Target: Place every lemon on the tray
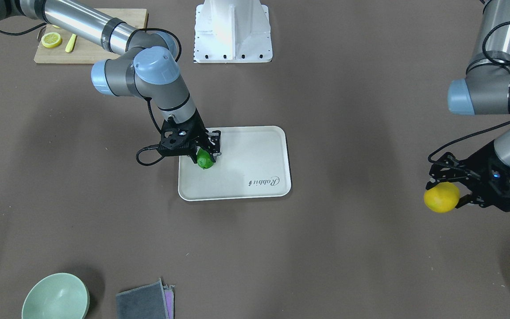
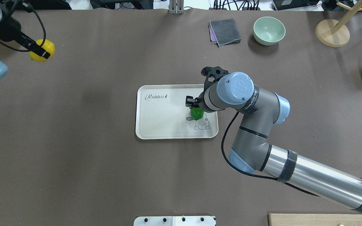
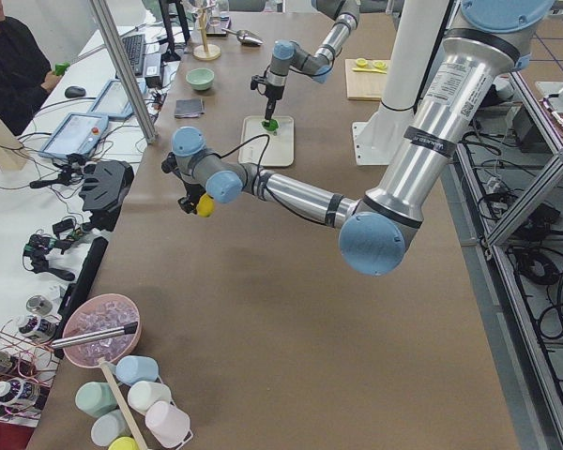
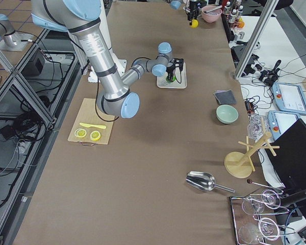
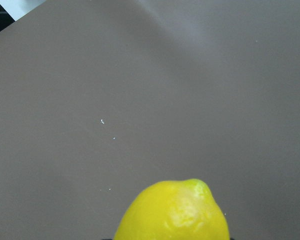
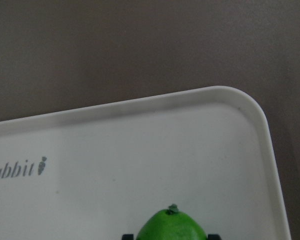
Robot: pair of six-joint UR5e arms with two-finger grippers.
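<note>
lemons first: my right gripper (image 1: 205, 158) has its jaws closed on the green lemon (image 1: 205, 160), a black finger on either side. it is low over the tray (image 1: 255, 146), at the end with the cartoon drawing; i cannot tell whether it touches the tray floor. its stem nub points away from my wrist, toward the tray's rim, with the long axis along my fingers.

my left gripper (image 1: 447, 192) is clamped on the yellow lemon (image 1: 442, 197), over bare brown table (image 1: 326, 248), well apart from the tray. its pointed tip also faces away from the wrist.

further out are a green bowl (image 1: 56, 297) and a folded grey cloth (image 1: 144, 303), near each other. a wooden cutting board (image 1: 49, 55) with lemon slices (image 1: 51, 40) sits by my base. desks with screens and cables run along the room's side.
</note>
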